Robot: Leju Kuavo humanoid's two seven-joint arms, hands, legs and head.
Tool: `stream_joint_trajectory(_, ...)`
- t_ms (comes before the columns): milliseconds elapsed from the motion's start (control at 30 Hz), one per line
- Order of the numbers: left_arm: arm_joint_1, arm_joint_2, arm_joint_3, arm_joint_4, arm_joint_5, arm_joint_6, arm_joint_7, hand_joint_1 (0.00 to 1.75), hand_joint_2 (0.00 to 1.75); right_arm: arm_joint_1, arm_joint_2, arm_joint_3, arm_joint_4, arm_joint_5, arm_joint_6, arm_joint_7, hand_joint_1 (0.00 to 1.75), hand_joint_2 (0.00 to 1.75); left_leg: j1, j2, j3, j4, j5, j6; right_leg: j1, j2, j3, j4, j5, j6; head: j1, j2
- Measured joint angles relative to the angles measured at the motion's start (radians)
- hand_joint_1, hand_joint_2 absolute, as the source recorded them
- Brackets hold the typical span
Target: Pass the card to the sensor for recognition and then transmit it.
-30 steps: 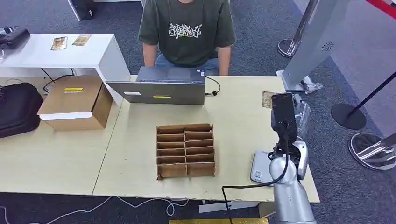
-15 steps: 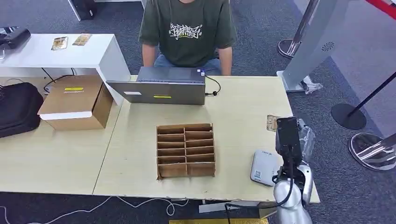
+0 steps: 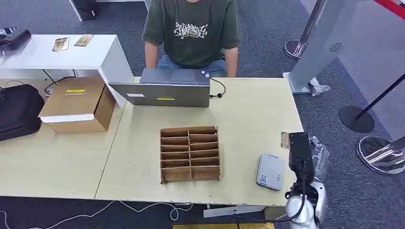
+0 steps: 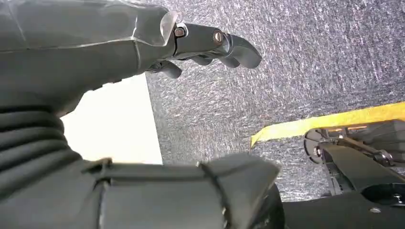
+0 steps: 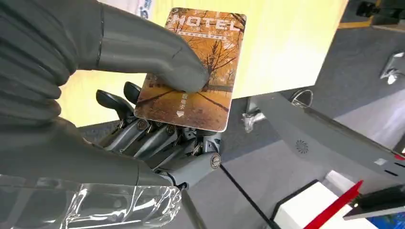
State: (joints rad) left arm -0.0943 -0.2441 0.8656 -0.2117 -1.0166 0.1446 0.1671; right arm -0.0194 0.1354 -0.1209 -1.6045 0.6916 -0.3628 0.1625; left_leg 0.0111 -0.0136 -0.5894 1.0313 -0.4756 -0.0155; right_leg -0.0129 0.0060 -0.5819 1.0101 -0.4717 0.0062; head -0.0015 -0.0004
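Note:
My right hand (image 3: 313, 155) hangs at the table's right edge, just right of the small white sensor box (image 3: 270, 171). It pinches an orange hotel card (image 3: 285, 140) between the thumb and the fingers. In the right wrist view the card (image 5: 193, 71) shows its printed face, with the thumb (image 5: 148, 55) pressing on top and the fingers (image 5: 157, 138) under it. The card sits over the table edge (image 5: 286, 43), apart from the sensor. My left hand (image 4: 143, 95) hangs over grey carpet beside the table, its fingers (image 4: 215, 43) loosely bent and holding nothing.
A cardboard divider box (image 3: 190, 153) stands mid-table, with a grey laptop (image 3: 167, 88) behind it and a person (image 3: 192, 33) seated beyond. A brown carton (image 3: 76, 105) and black bag (image 3: 16, 112) lie at the left. Stanchion bases (image 3: 382, 155) stand on the floor at the right.
My right arm has drawn back toward me along the table's right edge, carrying the card from the far right side to beside the sensor. Nothing else moved.

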Motion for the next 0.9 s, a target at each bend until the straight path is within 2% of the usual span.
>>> stream_joint_trajectory(600,0.001,0.006,0.000,0.000,0.002,0.001,-0.004,0.00,1.75,0.068,0.013,-0.011,0.012,0.038,0.059,0.059,1.75,1.75,0.000,0.000,0.000,0.000,0.000,0.000,0.000,0.000,0.000,0.000,0.000,0.000,0.000,0.000)
stream_joint_trajectory(900,0.001,0.008,0.000,0.000,0.001,0.000,-0.003,0.00,1.75,0.077,0.017,0.012,0.041,0.035,0.092,0.085,1.75,1.75,0.000,0.000,0.000,0.000,0.000,0.000,0.000,0.000,0.000,0.000,0.000,0.000,0.000,0.000)
